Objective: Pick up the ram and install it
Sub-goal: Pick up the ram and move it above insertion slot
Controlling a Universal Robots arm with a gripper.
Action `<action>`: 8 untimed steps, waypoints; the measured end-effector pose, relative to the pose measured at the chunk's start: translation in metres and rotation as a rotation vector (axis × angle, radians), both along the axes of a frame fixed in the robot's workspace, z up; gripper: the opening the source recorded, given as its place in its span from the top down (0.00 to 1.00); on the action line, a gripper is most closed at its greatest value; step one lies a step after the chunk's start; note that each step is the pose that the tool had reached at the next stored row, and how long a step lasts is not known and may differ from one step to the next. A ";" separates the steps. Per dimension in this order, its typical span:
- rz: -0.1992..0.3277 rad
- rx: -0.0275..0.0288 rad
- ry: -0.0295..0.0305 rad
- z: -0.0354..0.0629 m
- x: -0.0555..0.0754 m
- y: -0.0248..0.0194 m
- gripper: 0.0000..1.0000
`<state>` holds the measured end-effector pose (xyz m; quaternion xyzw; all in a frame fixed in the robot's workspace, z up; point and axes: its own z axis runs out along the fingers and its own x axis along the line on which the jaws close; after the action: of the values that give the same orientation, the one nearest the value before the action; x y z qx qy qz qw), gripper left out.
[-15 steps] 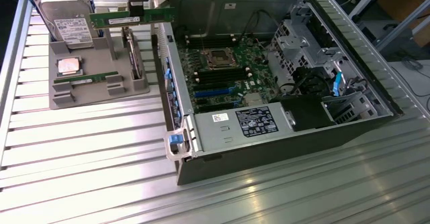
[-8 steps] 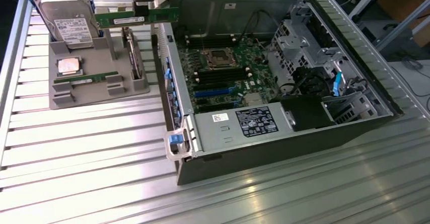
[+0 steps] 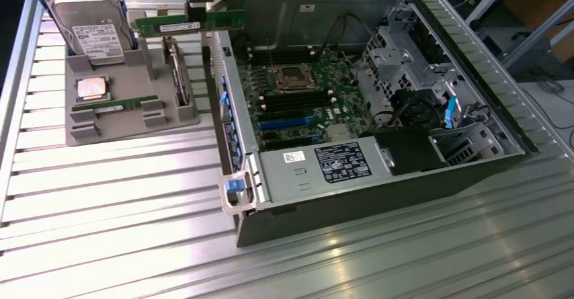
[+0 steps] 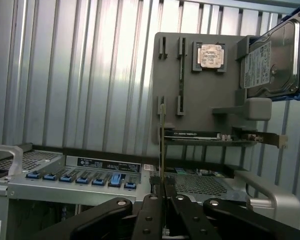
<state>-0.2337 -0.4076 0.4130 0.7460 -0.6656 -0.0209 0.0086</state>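
1. The fingers (image 4: 149, 212) are pressed onto both flat faces of the ram (image 4: 162, 145), pinching it mid-length along one long edge
2. The ram hangs in the air over the side wall of the open computer case (image 3: 296, 228), between the grey tray (image 3: 117, 131) and the motherboard (image 3: 305, 104)
3. It looks light, stiff and thin, and probably fragile at the chips and contact edge, so a centred hold on the faces suits it; held off-centre it might pivot
4. The wrist view shows the pinch and the stick edge-on, while the exterior view shows its full length and a second stick (image 3: 117, 104) lying in the tray
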 end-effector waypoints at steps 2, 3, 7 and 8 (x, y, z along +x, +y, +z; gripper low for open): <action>0.000 0.0001 0.0000 0.0000 0.002 0.0000 0.88; 0.000 0.0001 -0.0001 0.0000 0.003 0.0000 0.88; 0.000 0.0000 0.0000 0.0000 0.011 0.0000 0.88; 0.000 0.0000 0.0000 0.0000 0.014 0.0000 0.88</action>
<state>-0.2202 -0.4076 0.4130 0.7460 -0.6656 -0.0209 0.0085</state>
